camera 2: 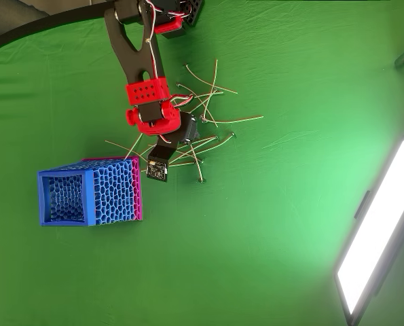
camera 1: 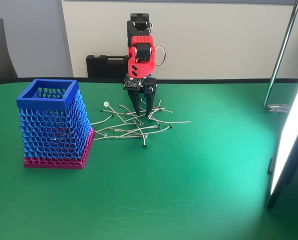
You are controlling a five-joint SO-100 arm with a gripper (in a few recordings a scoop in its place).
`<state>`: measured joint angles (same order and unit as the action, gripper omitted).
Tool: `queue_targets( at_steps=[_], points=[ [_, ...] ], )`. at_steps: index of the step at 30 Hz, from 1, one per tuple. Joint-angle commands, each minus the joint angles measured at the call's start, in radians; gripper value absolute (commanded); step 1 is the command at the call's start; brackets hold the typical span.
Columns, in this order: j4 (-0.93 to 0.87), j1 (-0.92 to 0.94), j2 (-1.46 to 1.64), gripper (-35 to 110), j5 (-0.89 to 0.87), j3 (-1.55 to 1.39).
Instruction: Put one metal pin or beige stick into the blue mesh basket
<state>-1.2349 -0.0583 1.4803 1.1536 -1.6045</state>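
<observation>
Several thin pale beige sticks (camera 1: 133,127) lie in a loose tangle on the green table, also seen from above as the stick pile (camera 2: 212,139). My red-and-black gripper (camera 1: 142,114) points straight down over the pile's back part. It is open, and its two black fingertips reach down among the sticks. In the overhead view the wrist (camera 2: 162,122) covers the fingers. The blue mesh basket (camera 1: 43,103) with its pink base stands upright to the left of the pile, apart from the gripper. From above, the basket (camera 2: 45,197) looks empty.
A black case (camera 1: 106,65) sits against the back wall behind the arm. A bright light panel (camera 1: 289,145) stands at the right edge, also seen as the panel (camera 2: 378,231). A metal pole (camera 1: 281,55) rises at the back right.
</observation>
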Motion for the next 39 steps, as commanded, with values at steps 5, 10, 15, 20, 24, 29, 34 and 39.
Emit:
queue_targets(
  at_steps=[5,10,15,20,24,29,34,39],
  points=[
    [0.035,0.006,-0.005,15,-0.005,-0.037],
    [0.049,0.015,-0.02,14,-0.003,-0.046],
    [0.075,0.029,-0.034,14,0.009,-0.06],
    [0.077,0.04,-0.049,14,0.015,-0.049],
    [0.083,0.044,-0.063,14,0.026,-0.048],
    [0.107,0.044,-0.092,15,0.023,-0.034],
    [0.109,0.037,-0.115,15,0.014,-0.012],
    [0.109,0.032,-0.124,14,0.006,0.002]
  ],
)
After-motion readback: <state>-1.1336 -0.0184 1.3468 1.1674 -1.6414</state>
